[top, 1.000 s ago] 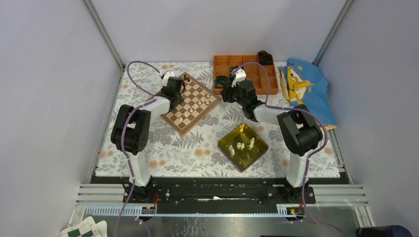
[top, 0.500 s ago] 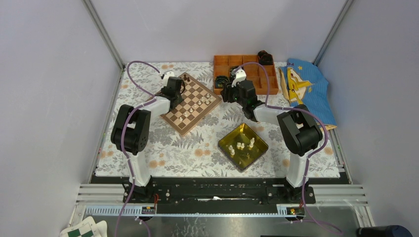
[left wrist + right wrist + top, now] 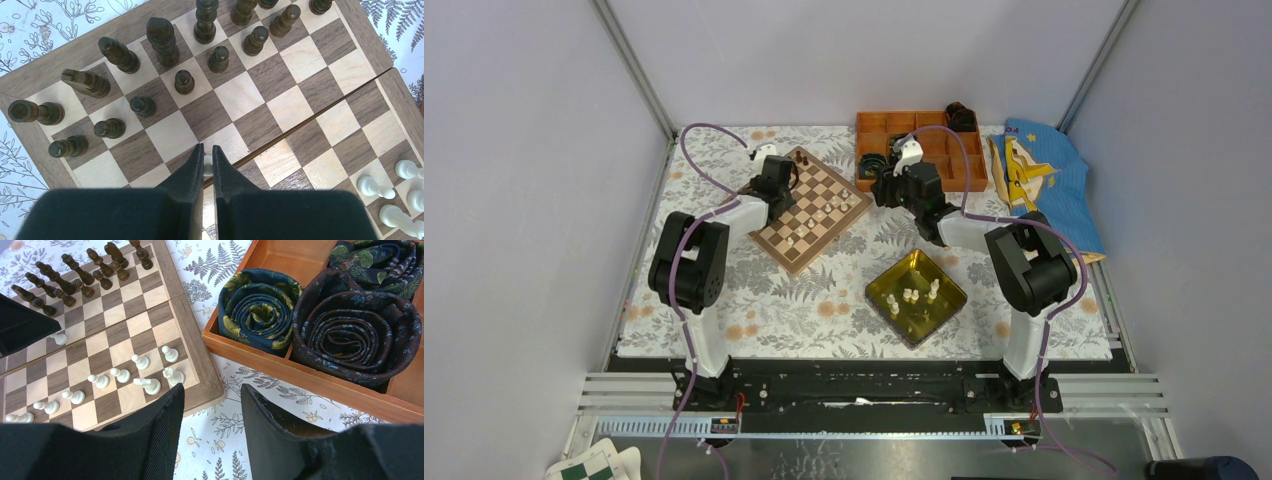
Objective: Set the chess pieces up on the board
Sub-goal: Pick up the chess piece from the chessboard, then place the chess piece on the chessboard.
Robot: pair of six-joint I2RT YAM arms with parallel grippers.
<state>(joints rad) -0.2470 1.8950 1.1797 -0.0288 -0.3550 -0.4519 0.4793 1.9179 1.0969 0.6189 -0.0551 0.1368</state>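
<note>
Floral cloth [image 3: 804,310] covers the table, and nearest the arm bases sits a glossy yellow tray [image 3: 889,273], turned corner-on, with several cream chess pieces [image 3: 911,296] standing or lying inside it. Beyond the tray and to the left lies the board [image 3: 824,190], also angled. Its near side holds a short row of cream pawns [image 3: 121,375] with a few larger cream figures behind them. The dark brown pieces [image 3: 161,36] fill two rows along the far side, and all of them stand upright. The left gripper [image 3: 207,150] hangs over the middle of the board, just beside the fold seam, its fingers drawn to a narrow slit. A single cream pawn [image 3: 207,166] fills that slit and is pinched between them. Whether its base rests on the square or is clear of it cannot be told. The right gripper [image 3: 212,395] is over bare cloth between the board's right corner and the orange compartment box [image 3: 300,375], its fingers well apart and holding nothing. Two rolled patterned cloths [image 3: 257,307] sit in the box's nearest compartments. Farther right, at the cloth's edge, lies a blue printed bag [image 3: 1044,175].
</note>
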